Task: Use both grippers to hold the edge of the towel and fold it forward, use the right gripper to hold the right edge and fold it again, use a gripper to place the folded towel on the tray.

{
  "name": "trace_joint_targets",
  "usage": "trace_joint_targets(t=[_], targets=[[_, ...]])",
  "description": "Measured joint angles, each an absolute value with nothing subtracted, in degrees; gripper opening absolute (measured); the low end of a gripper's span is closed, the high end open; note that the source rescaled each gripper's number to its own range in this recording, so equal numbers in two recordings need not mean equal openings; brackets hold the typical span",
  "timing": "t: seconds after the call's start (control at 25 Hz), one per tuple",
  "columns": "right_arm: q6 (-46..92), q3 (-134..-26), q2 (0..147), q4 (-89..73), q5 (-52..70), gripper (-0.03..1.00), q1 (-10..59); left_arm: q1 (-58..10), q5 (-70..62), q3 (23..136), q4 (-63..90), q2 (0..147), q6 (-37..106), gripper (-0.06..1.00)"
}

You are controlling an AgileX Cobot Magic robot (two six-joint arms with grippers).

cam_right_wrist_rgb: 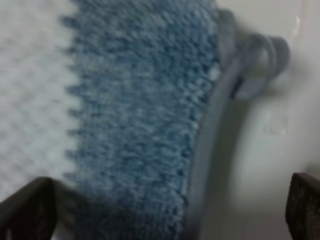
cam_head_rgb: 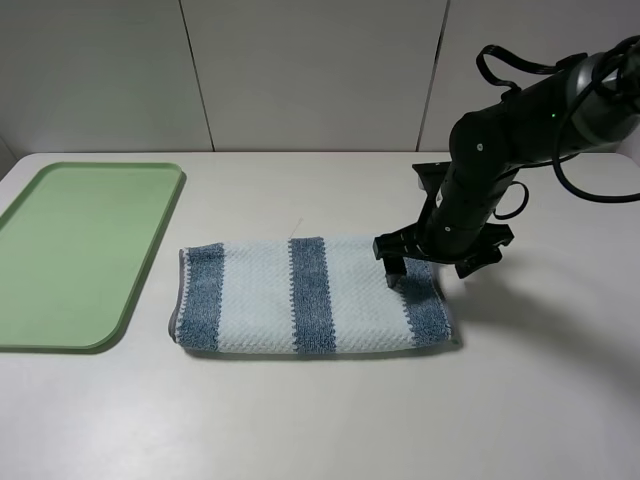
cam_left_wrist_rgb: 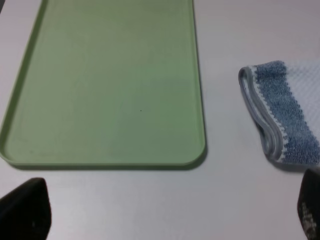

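The towel [cam_head_rgb: 310,295] lies mid-table [cam_head_rgb: 330,420] as a long doubled strip, just beside the tray [cam_head_rgb: 80,250], which sits at the table's left edge. The right gripper [cam_head_rgb: 432,262] hangs over the towel's right end, jaws spread and empty. The left gripper [cam_left_wrist_rgb: 167,210] is also spread wide and holds nothing. The risk, I'd say, is pinching only the top layer of hem [cam_right_wrist_rgb: 205,140], so the layers part or the strip drags askew. One towel, one tray, two grippers.
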State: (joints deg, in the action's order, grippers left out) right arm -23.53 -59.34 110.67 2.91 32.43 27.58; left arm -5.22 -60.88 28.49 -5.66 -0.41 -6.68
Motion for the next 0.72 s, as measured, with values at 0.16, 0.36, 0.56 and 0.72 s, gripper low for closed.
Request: trace_joint_targets(t=[0.16,0.36,0.56,0.72], targets=[[-23.12,-59.4,111.52,2.85,33.41,1.0,27.46,-5.22,-60.88,28.49,-5.66,-0.41,-6.68,0.99],[-21.95,-59.53,113.17,1.99,33.41,1.0,27.46,-5.22,-60.88,28.49,-5.66,-0.41,-6.63,0.99],[-21.4,-59.71,114.74,1.52,33.01,1.0,27.46,-5.22,-60.88,28.49,-5.66,-0.41,-6.63,0.99],[-20.92,-60.12,115.52,1.13,33.02,1.0,27.46,-5.22,-60.88,28.49,-5.66,-0.41,-6.63,0.99]])
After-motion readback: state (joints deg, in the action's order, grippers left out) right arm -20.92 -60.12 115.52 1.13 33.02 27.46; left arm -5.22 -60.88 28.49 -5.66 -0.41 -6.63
